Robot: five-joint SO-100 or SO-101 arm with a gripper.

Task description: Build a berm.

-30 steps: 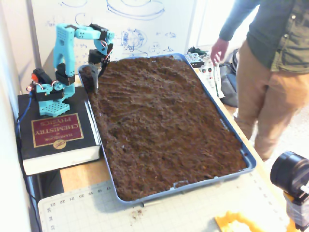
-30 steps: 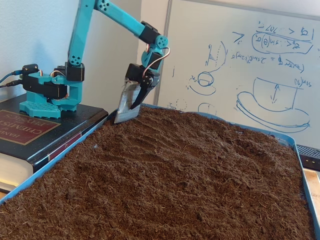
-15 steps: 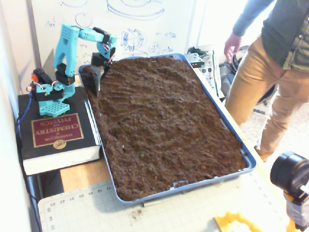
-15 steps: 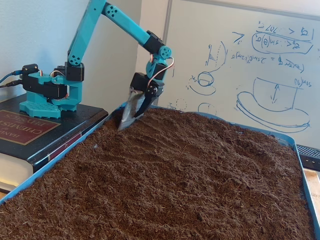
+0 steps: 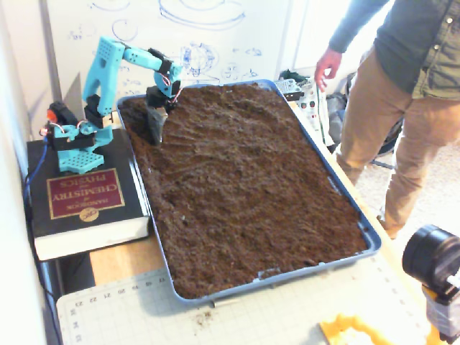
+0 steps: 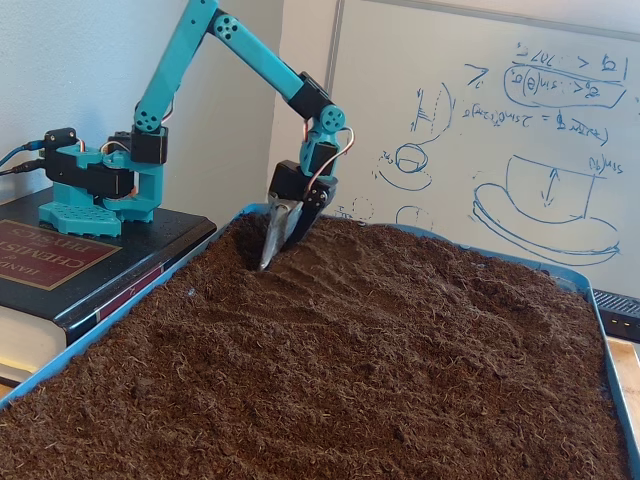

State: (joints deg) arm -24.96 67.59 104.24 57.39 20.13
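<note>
The gripper (image 6: 270, 250), clenched on a grey blade (image 5: 156, 126), digs tip-down into soil (image 5: 244, 187) at the tray's (image 5: 370, 241) far-left corner in both fixed views; no berm or axis is discernible.

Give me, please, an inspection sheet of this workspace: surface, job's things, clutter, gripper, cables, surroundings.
Surface: blue tray filled with loose brown soil, resting on a wooden table; cutting mat at the near edge.
Job's things: no clear berm seen; soil only lightly raked and uneven.
Clutter: yellow object and a black camera on the mat's corner.
Gripper: gripper carries a grey blade, tip dug into the soil near the tray's far corner; open or shut cannot be told.
Cables: wires at the arm base, which stands on a thick book.
Surroundings: whiteboard behind; person standing beside the tray.
</note>
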